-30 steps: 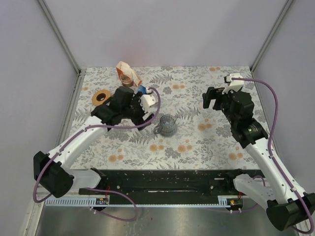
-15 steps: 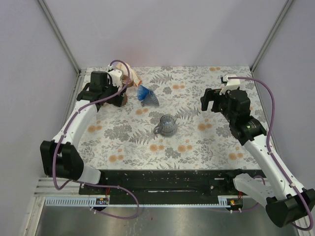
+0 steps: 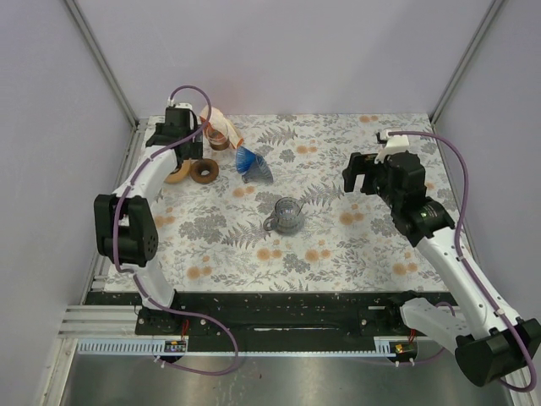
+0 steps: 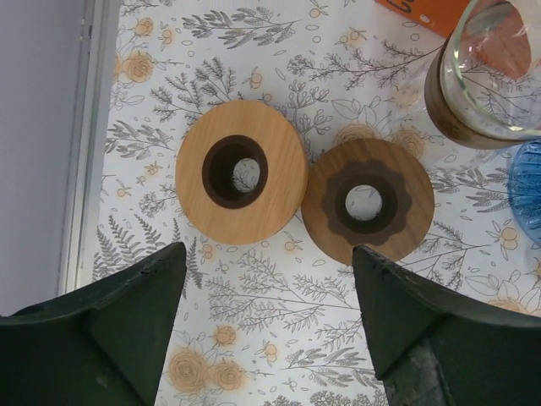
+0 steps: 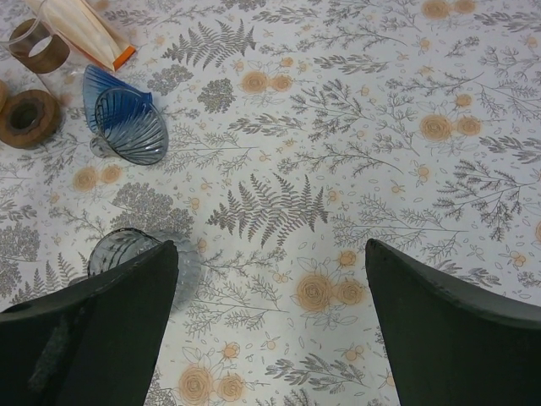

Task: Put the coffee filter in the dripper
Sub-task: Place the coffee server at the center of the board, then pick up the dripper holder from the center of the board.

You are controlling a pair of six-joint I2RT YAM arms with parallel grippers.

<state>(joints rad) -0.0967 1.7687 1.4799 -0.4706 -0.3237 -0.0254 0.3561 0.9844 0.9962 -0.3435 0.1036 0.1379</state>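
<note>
1. Left arm swung from table centre to the back-left corner; right arm barely shifted.
2. Top view: left gripper [image 3: 179,134] hangs by the filter pack [image 3: 211,117], which lies at the back edge, touching a glass [image 3: 221,137]. The blue dripper [image 3: 254,163] lies on its side nearby, and a grey cup [image 3: 287,215] sits mid-table. Right gripper [image 3: 362,173] is parked well apart.
3. Left wrist: fingers apart and empty, over a light ring [image 4: 241,172] and a dark ring [image 4: 368,201], not the filter.
4. Right wrist: fingers apart, nothing held; the dripper is tipped, mouth sideways.
5. Judgement: this is the reach-for-ring step, with no grasp yet. The next move is to go down to the rings and close the fingers. The dripper likely needs righting later.
</note>
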